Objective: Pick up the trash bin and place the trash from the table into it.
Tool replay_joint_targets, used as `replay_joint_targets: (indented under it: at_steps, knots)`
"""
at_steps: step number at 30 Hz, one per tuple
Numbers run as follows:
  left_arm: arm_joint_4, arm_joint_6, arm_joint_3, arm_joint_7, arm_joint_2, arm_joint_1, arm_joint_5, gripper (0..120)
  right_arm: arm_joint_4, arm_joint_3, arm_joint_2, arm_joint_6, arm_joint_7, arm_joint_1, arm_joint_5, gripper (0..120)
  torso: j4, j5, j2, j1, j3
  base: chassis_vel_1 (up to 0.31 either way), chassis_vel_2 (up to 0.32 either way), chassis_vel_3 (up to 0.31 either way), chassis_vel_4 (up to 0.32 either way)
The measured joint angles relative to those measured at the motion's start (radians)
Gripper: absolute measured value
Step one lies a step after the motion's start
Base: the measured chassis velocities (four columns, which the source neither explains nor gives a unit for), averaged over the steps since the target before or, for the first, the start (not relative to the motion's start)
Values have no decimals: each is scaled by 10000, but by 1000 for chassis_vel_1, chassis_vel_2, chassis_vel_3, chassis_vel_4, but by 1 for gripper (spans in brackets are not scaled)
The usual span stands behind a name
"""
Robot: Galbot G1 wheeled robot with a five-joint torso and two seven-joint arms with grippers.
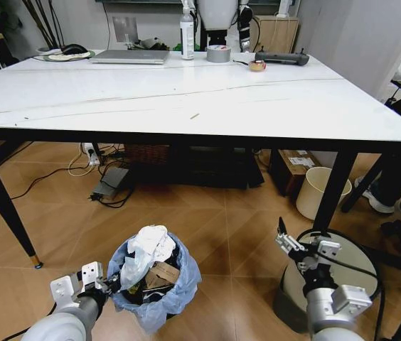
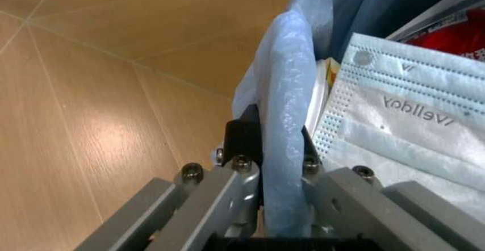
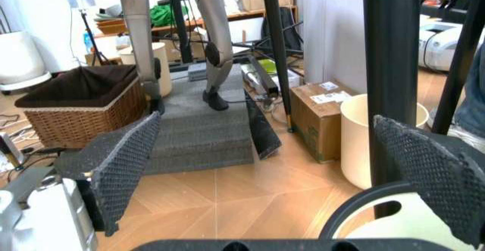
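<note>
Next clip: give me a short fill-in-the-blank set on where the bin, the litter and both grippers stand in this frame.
1. The left gripper is shut on the ____ of the trash bin.
2. The trash bin stands on the ____, in front of the table.
3. The trash, tissues and torn cardboard, lies inside the ____.
4. The right gripper hovers above the black-rimmed white bin with its fingers ____.

Missing words: rim; floor; trash bin; open

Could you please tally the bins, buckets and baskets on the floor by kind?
round trash bin lined with a light-blue plastic bag: 1
larger black-rimmed white bin: 1
plain cream bucket: 2
brown woven wicker basket: 1
Total: 5
</note>
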Motion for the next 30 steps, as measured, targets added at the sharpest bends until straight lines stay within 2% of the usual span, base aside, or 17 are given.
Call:
replay_joint_targets:
  at_steps: [7,15,22,30]
  knots:
    - [4,0,4,0,-12,-8,21,0,210,-52,-22,-107,73,42,222,100,-1,0,-322,-64,-260,0,0,0,0]
    - [47,0,58,-1,-55,-4,79,0,581,-62,-60,-243,121,21,306,100,0,0,-546,-104,-440,0,0,0,0]
    - [46,-1,106,-49,-101,-22,109,0,865,67,-200,-306,187,-47,362,100,0,1,-891,-120,-768,0,0,0,0]
    - [-18,-1,113,-55,-109,-42,111,0,993,74,-184,-312,196,-119,338,100,-1,0,-1008,-116,-898,0,0,0,0]
